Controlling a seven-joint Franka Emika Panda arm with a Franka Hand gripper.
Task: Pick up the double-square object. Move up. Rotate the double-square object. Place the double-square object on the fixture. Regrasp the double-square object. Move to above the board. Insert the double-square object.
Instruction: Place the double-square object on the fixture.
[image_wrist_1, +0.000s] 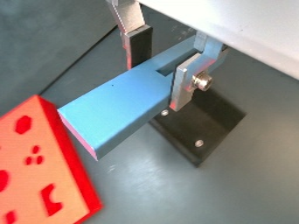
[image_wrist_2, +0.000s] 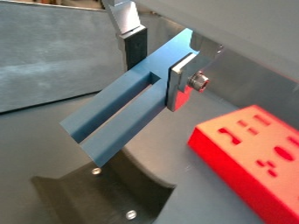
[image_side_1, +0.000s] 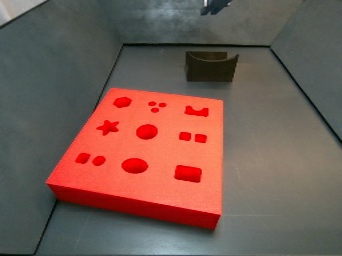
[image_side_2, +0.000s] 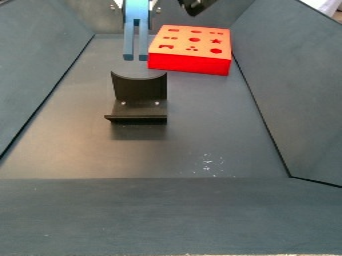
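Gripper: the silver-plated two-finger gripper (image_wrist_1: 162, 63) is clamped on one end of the slate-blue, flat, elongated double-square object (image_wrist_1: 117, 109); the fingers press its two narrow sides in both wrist views.
Gripper location: raised above the floor, over the fixture end of the enclosure, well apart from the board.
Object location: held in the air; in a side view the blue double-square object (image_side_2: 135, 33) hangs directly above the fixture and is not touching it.
Object long axis: runs away from the fingers; in that side view it stands close to upright, the free end pointing down toward the fixture notch.
Fixture: the dark olive-grey block with a U-shaped notch (image_side_2: 136, 97) sits on the floor; its base plate (image_wrist_1: 198, 131) shows under the object in a wrist view.
Board: the large bright-red square slab with shape holes (image_side_1: 142, 144) lies beyond the fixture, untouched.
Deciding relation: judged, object lies in line above the notch, so the placing move calls for a straight descent.
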